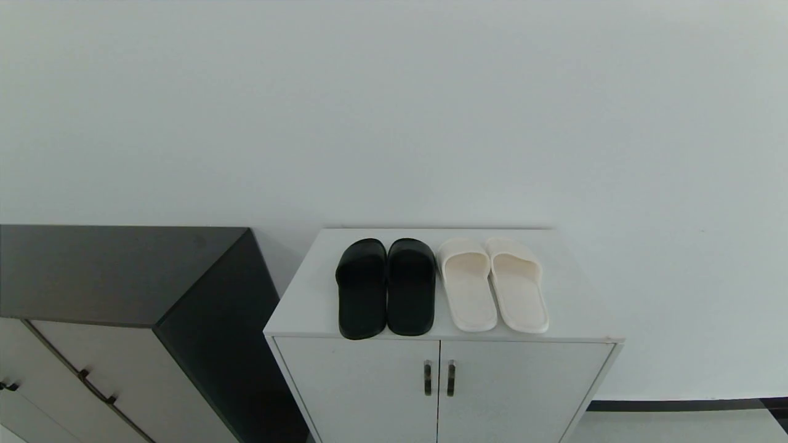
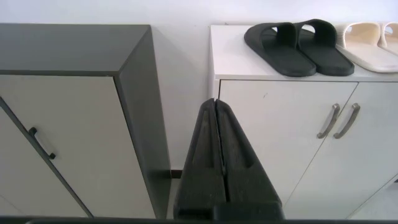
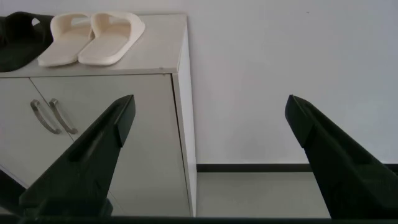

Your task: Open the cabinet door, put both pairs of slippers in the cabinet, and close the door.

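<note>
Sitting on white cabinet (image 1: 308, 295) top: two black slippers (image 1: 386, 288), two cream slippers (image 1: 492, 284) just beside them. Both doors (image 1: 369, 394) sitting shut, two handles (image 1: 427, 378) at middle. Left gripper (image 2: 216, 109) pressing together; right gripper (image 3: 209, 106) gaping apart.

Ahead of the left gripper (image 2: 216, 104), a narrow gap is flanked by a dark-grey cabinet (image 2: 140, 112) and a white two-door cabinet (image 2: 273, 130). Beyond the right gripper (image 3: 209, 106), pale floor (image 3: 249, 193) is unobstructed.

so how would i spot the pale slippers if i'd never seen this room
Find the white cabinet against the wall, right of the dark cabinet. Two pairs of slippers sit side by side on its top. Yours is the cream pair on the right, not the black pair.
</note>
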Tool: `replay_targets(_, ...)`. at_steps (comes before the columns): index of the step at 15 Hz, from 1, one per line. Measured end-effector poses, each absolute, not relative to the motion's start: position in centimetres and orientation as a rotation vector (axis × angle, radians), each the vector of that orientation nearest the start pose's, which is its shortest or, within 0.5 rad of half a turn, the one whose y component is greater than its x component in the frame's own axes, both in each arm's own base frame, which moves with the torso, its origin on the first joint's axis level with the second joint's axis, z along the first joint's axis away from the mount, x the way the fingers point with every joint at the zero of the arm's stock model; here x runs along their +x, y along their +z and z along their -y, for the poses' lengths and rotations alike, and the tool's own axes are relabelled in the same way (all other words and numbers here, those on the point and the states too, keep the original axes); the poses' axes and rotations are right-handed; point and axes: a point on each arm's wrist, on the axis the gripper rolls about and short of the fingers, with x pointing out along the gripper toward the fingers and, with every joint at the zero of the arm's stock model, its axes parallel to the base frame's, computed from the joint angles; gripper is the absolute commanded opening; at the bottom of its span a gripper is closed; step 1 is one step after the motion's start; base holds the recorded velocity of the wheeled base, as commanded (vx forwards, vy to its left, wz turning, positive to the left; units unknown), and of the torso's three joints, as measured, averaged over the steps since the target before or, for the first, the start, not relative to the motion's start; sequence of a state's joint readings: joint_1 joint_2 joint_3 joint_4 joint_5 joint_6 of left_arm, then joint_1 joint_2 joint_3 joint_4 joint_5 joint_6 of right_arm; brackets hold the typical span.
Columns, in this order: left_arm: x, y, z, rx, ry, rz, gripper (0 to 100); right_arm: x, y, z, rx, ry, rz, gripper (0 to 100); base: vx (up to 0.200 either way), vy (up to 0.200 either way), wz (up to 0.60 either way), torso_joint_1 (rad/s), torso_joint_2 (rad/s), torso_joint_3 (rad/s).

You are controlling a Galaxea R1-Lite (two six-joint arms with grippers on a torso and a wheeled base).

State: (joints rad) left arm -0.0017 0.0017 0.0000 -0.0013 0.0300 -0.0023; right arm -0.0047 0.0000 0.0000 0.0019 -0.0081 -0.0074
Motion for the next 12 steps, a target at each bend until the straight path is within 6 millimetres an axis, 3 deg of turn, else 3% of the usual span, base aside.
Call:
replay_targets(9,-2.3,7.6,-0.1,0.001,0.023,0.0,0,-2.3,7.6,0.0,0.004,-0.026,-0.002,100,0.0,0.0,0.0,0.0,0.0,0.0)
replay_targets(10,-2.3,7.6,-0.1,0.004,0.019,-0.001,0,-2.4,8.0,0.0,-0.005,-0.028,0.006,100,0.0,0.0,0.0,0.0,0.0,0.0)
replay_targets(12,-2.3,7.6,0.0,0.007,0.01,-0.001,0,-3.0,11.7,0.0,0.055,-0.011,0.081,100,0.0,0.0,0.0,0.0,0.0,0.0)
